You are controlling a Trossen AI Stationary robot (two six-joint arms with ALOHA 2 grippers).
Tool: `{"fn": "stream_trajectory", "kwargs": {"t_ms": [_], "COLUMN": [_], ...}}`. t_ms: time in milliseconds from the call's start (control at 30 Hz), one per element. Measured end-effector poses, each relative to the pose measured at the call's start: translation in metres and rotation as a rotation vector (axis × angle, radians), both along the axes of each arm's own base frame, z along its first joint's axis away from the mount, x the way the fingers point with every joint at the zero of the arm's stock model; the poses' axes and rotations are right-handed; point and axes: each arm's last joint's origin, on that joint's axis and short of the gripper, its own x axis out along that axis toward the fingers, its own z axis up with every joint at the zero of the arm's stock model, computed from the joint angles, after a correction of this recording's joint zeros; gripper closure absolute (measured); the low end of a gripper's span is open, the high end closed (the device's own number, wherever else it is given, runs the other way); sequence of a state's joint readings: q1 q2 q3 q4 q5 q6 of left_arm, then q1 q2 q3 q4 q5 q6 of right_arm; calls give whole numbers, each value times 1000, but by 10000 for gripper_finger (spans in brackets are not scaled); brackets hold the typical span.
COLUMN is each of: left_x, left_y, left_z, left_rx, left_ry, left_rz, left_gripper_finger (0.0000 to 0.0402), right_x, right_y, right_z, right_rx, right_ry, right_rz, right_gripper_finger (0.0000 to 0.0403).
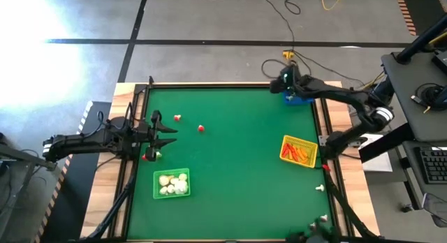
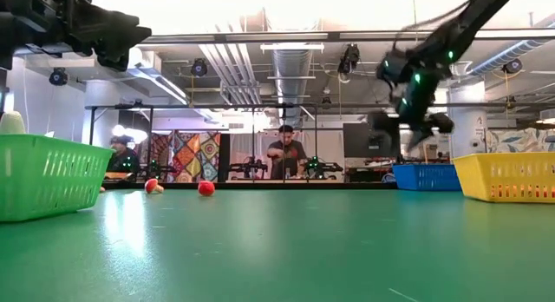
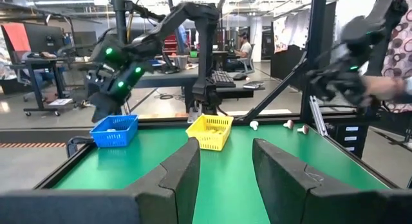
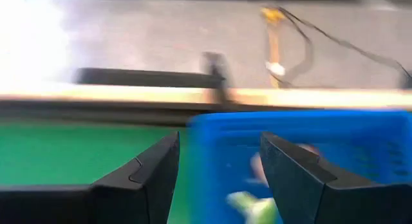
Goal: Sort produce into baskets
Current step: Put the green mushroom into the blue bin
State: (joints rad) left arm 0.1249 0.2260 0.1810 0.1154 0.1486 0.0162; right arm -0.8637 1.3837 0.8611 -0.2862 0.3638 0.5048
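Observation:
My right gripper [image 1: 289, 89] hangs open over the blue basket [image 1: 300, 100] at the table's far right corner, nothing between its fingers [image 4: 151, 166]. A small blurred piece of produce [image 4: 252, 199] lies inside that basket [image 4: 360, 140]. The yellow basket [image 1: 286, 142] on the right holds orange sticks [image 1: 299, 153]. Whitish bulbs [image 1: 172, 183] fill the green basket [image 1: 155, 186] at the near left. Two red-and-white pieces [image 1: 201, 128] [image 1: 177, 117] lie on the green mat. My left gripper [image 1: 171, 129] waits open and level at the left edge, another small piece [image 1: 149, 156] lying near it.
Several loose whitish pieces [image 1: 320, 188] [image 1: 324, 167] [image 1: 323, 218] lie along the table's right edge. A dark frame rail [image 1: 325, 131] borders the mat. The middle of the mat [image 1: 237, 159] is bare. A person [image 2: 284, 150] stands in the room beyond the table.

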Motion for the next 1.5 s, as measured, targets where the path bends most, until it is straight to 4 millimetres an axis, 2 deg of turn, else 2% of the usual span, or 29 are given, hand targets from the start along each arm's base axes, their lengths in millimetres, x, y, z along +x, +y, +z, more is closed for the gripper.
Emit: {"fn": "stream_trajectory", "kwargs": {"t_ms": [133, 233, 400, 600, 700, 800, 967, 1067, 1300, 1500], "left_x": [0, 0, 0, -1, -1, -1, -1, -1, 0, 0], "left_y": [0, 0, 0, 0, 0, 0, 0, 0, -2, -2], "left_z": [0, 0, -1, 7, 8, 8, 9, 9, 8, 4], "left_rx": [0, 1, 38, 77, 80, 75, 42, 28, -3, -16], "left_ry": [-4, -4, -2, -78, -93, -96, -102, -101, -87, -52], "left_rz": [0, 0, 3, 7, 8, 7, 3, 0, -55, -83], "left_gripper_finger": [274, 274, 274, 274, 274, 274, 274, 274, 274, 274], "right_x": [35, 58, 79, 83, 77, 67, 43, 30, 10, -3], "right_y": [50, 105, 198, 284, 318, 348, 379, 388, 392, 393], "right_z": [18, 24, 27, 40, 43, 41, 23, 5, -39, -49], "right_rx": [-22, 22, 157, 315, 523, 685, 806, 863, 969, 980], "right_ry": [-33, -57, -82, -72, -15, 92, 368, 554, 872, 1022], "right_rz": [216, 375, 570, 719, 746, 700, 552, 526, 708, 890], "right_gripper_finger": [198, 201, 202, 202, 202, 202, 202, 202, 202, 202]}}
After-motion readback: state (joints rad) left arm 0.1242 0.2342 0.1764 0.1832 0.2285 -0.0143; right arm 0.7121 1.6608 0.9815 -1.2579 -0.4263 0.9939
